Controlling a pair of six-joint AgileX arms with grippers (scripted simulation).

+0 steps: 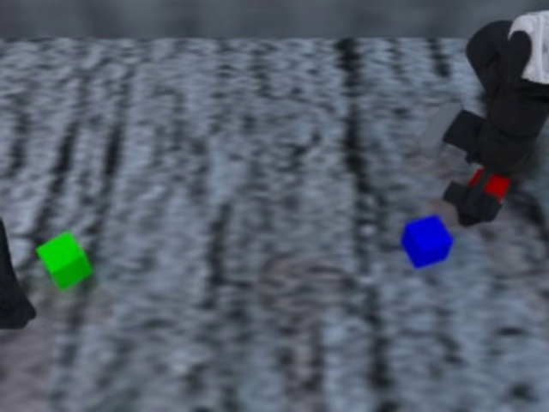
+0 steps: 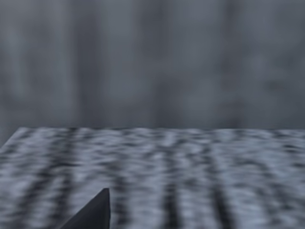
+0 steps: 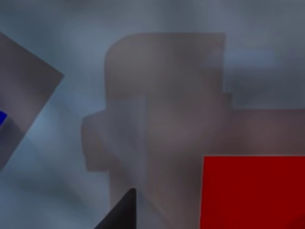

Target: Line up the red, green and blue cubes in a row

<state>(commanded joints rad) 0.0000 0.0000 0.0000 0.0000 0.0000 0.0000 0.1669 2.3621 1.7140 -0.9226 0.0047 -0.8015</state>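
So the right gripper (image 1: 485, 196) is over at about 3 o'clock on the bench (image 1: 257, 129), near the right edge, and its jaws are open at the red cube (image 1: 495, 184), with a strip of red showing between the black fingers in the top view and a big red face filling one corner of the right wrist view (image 3: 252, 191). I can't really tell whether the cube is lifted or just sitting on the surface with the jaws around it. The blue cube (image 1: 426, 240) sits just beside that gripper, toward the 4 o'clock side of the bench and a little closer to the middle, apart from the red one. The green cube (image 1: 64, 259) is way over at 8 o'clock near the left edge, well apart from the other two, right next to the left gripper (image 1: 10, 296), which is parked at the edge and mostly out of frame, so I can't tell how its jaws stand. Handling-wise, my guess is these cubes are light, rigid little blocks that won't squash or break, but flat plain faces can be slick, so a pinch on two opposite flat sides, centred and square, looks like the way to go; grabbing across corners would probably let one twist or pop out. They're smaller than the jaws, so a cube set close to a neighbour could easily get bumped when letting go. Nothing is in a row yet.
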